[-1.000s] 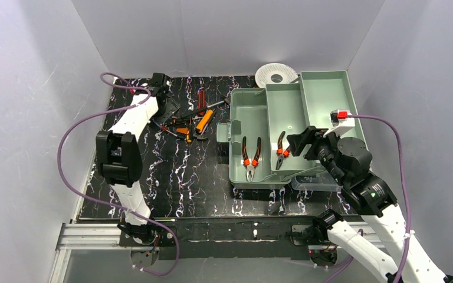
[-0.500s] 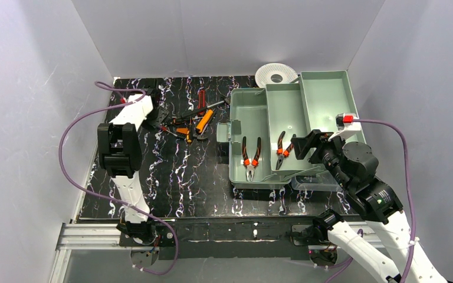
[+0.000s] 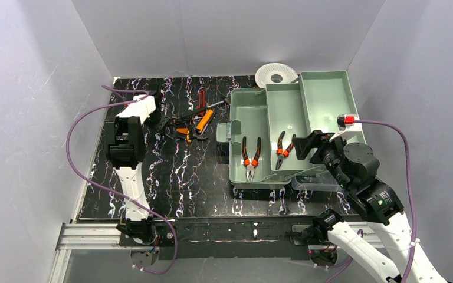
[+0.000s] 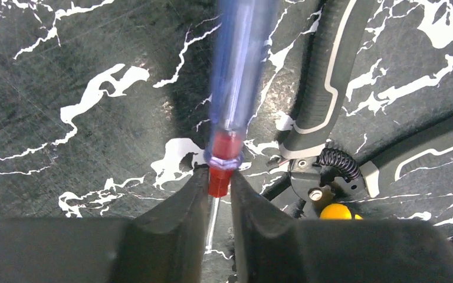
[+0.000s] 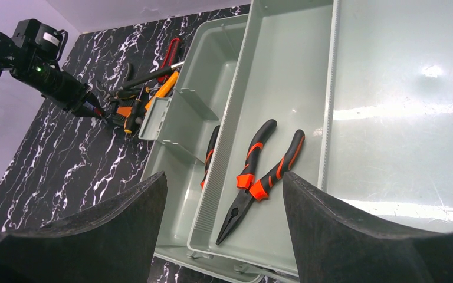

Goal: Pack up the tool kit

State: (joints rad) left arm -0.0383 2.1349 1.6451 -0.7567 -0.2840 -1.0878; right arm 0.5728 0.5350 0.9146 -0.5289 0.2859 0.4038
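Left gripper (image 4: 218, 178) pinches screwdriver (image 4: 239, 71) at red neck. Blue handle points straight away from it. Screwdriver low on desk (image 3: 177, 177), beside tool heap (image 3: 191, 124). Green box (image 3: 250, 112) lies to right, past heap; must lift over box wall. Right gripper (image 5: 221, 183) wide open above box, holding nothing; may crowd drop spot.

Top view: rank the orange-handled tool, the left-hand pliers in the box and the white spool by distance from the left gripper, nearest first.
From the left gripper:
1. orange-handled tool, in the loose pile beside it.
2. left-hand pliers, inside the box.
3. white spool, behind the box.
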